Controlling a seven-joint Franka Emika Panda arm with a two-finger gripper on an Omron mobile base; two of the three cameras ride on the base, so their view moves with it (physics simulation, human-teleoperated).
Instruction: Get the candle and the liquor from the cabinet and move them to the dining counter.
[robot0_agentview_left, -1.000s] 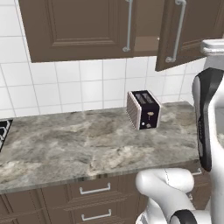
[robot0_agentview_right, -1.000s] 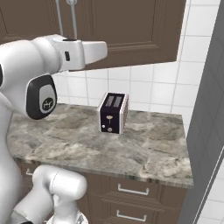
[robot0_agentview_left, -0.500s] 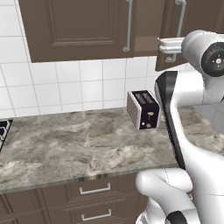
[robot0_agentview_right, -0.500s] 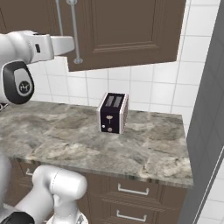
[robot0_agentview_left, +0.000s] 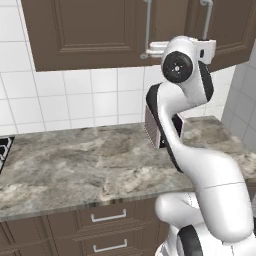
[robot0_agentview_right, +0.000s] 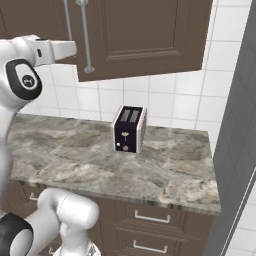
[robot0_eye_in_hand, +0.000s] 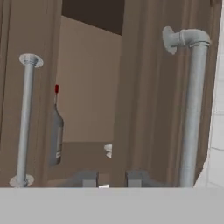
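Note:
The dark brown cabinet (robot0_agentview_left: 90, 35) (robot0_agentview_right: 150, 35) hangs above the worktop, and one door (robot0_eye_in_hand: 148, 87) stands ajar. Through the gap, the liquor (robot0_eye_in_hand: 56, 131) stands upright on the inner shelf, a dark bottle with a red cap. A sliver of the candle's white saucer (robot0_eye_in_hand: 108, 150) peeks past the door edge; the stick is hidden. My gripper (robot0_agentview_left: 150, 49) (robot0_agentview_right: 74, 47) (robot0_eye_in_hand: 111, 179) is raised at handle height in front of the gap, fingers slightly apart and holding nothing. The dining counter is out of view.
Two long silver bar handles (robot0_eye_in_hand: 24, 118) (robot0_eye_in_hand: 192, 109) flank the gap. A dark toaster (robot0_agentview_right: 129, 129) (robot0_agentview_left: 152, 132) stands on the marble worktop (robot0_agentview_left: 75, 165) backed by white tiles. Brown drawers (robot0_agentview_right: 150, 220) run below it. A grey wall (robot0_agentview_right: 240, 125) closes the right side.
The arm has swung left across both base views, carrying the hand from the right up to the cabinet handles. The fingers have parted slightly.

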